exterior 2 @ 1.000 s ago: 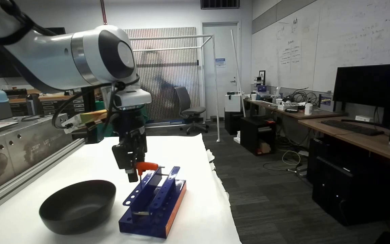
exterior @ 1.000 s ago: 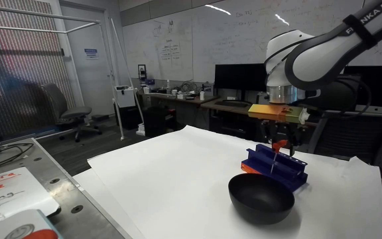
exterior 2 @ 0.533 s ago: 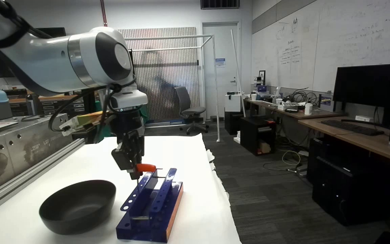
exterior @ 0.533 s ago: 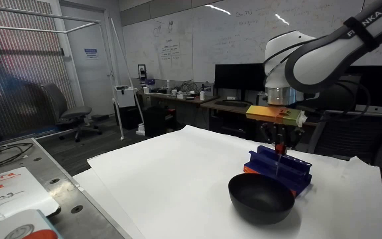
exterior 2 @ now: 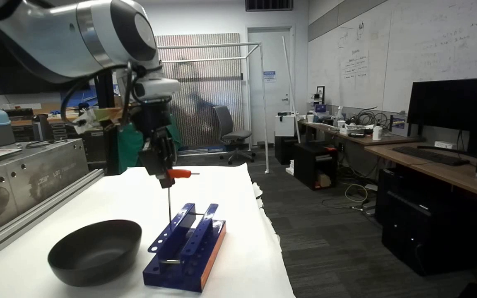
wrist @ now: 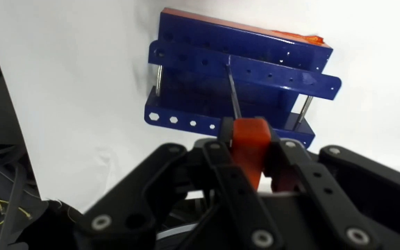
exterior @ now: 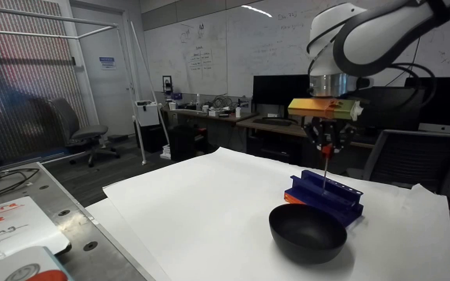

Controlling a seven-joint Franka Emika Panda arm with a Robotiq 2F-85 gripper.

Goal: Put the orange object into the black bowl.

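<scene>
1. Orange object [exterior 2: 179,173]: lifted within the last half-second, its metal shaft [wrist: 233,92] now mostly above the blue rack [exterior 2: 197,238]; whether the tip is free, I can't tell.
2. Fingers [wrist: 225,130]: clamped on it, parted only by its width; the grasp looks sound, so carrying should follow.
3. Black bowl [exterior 2: 95,248]: just beside the rack on the table [exterior: 209,214], nothing in it.
4. Sign [exterior 2: 269,75] reads "NOTICE"; metal block [exterior 2: 31,190], "LOT"; whiteboard [exterior: 268,50] scrawl, mostly illegible.
</scene>
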